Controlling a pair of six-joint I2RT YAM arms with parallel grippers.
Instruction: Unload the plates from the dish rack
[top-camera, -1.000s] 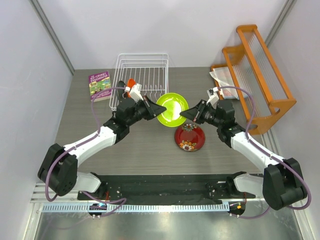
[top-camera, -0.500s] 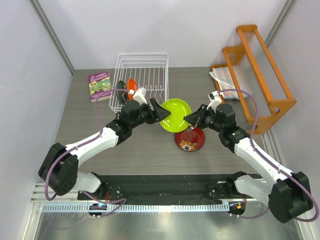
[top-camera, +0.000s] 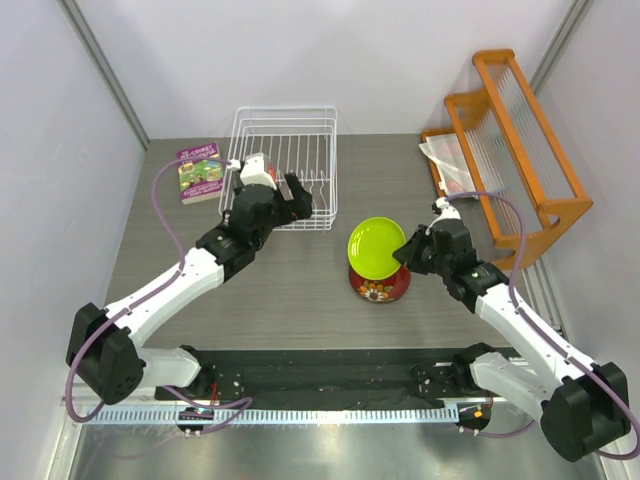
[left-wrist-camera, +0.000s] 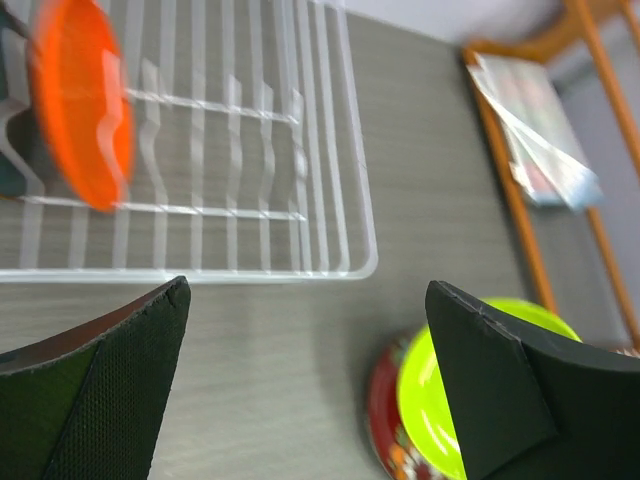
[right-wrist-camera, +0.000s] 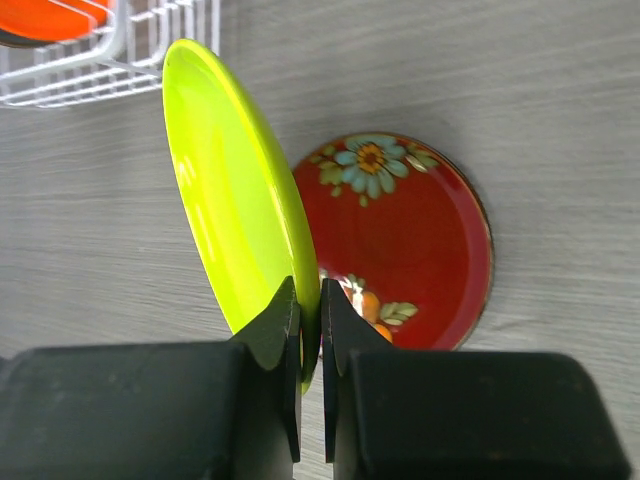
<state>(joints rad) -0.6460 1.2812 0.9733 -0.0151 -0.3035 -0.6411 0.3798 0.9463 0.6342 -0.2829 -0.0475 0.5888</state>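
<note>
The right fingers (right-wrist-camera: 268, 335) pinch the rim of the lime green plate (right-wrist-camera: 225, 170), held tilted on edge just over the red floral plate (right-wrist-camera: 410, 235) lying flat on the bench (right-wrist-camera: 560, 90), while the left fingers (left-wrist-camera: 110, 370) gape wide and empty by the white wire dish rack (left-wrist-camera: 340, 190), where an orange plate (left-wrist-camera: 80, 100) stands upright.

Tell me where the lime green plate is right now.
Top view, right of centre: the lime green plate is held tilted by the right gripper, just over the red floral plate.

Glossy, smooth lime plate (right-wrist-camera: 230, 190) (matt wood-grain table (right-wrist-camera: 550, 80)).
</note>
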